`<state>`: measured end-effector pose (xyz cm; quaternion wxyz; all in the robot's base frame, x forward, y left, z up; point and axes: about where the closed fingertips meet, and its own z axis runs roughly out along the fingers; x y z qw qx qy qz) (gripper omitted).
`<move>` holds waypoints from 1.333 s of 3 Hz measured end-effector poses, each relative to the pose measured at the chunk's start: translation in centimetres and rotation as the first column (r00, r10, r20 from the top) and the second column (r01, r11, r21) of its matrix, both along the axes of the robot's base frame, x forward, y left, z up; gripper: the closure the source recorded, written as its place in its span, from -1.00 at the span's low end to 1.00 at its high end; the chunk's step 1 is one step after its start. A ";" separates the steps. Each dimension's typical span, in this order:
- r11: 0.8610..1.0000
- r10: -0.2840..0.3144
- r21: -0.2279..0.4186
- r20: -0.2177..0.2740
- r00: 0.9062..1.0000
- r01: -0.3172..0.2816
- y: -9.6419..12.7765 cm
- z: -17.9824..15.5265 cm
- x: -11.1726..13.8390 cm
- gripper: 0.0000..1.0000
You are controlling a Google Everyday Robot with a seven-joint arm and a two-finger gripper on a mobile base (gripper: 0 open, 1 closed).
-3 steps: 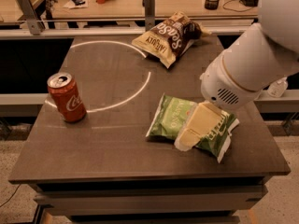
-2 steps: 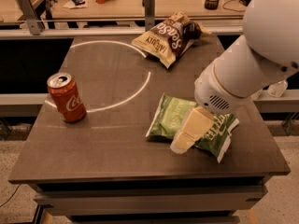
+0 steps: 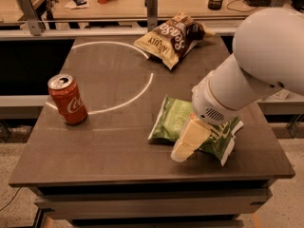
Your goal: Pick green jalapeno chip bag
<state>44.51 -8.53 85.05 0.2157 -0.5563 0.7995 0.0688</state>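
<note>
The green jalapeno chip bag (image 3: 170,121) lies flat on the dark table (image 3: 114,141), right of the middle and near the front. It is crinkly green foil with white lettering and a white sealed end at its right. My gripper (image 3: 188,141), cream-coloured, hangs from the big white arm (image 3: 247,75) and sits right over the bag's middle, at or just above its surface. The arm hides the bag's centre and back part.
A red cola can (image 3: 68,99) stands upright at the left. A cream-and-dark-brown chip bag (image 3: 172,38) lies at the table's back. A white painted arc (image 3: 124,103) crosses the tabletop. Behind the table runs a metal rail and a wooden desk with clutter.
The arm has swung further left and forward over the green bag, and the gripper has shifted a little toward the bag's front left. The bag, can and brown bag have not moved.
</note>
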 end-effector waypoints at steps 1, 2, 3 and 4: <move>0.999 0.043 -0.017 0.044 0.998 -0.043 0.3 -0.7 0.2 -1.00; 0.997 0.069 -0.034 0.070 0.995 -0.066 0.0 -1.3 0.4 -0.67; 0.994 0.096 -0.060 0.105 0.990 -0.090 -1.1 -1.3 1.5 -0.19; 0.991 0.122 -0.079 0.127 0.984 -0.112 -1.8 -1.1 2.1 0.27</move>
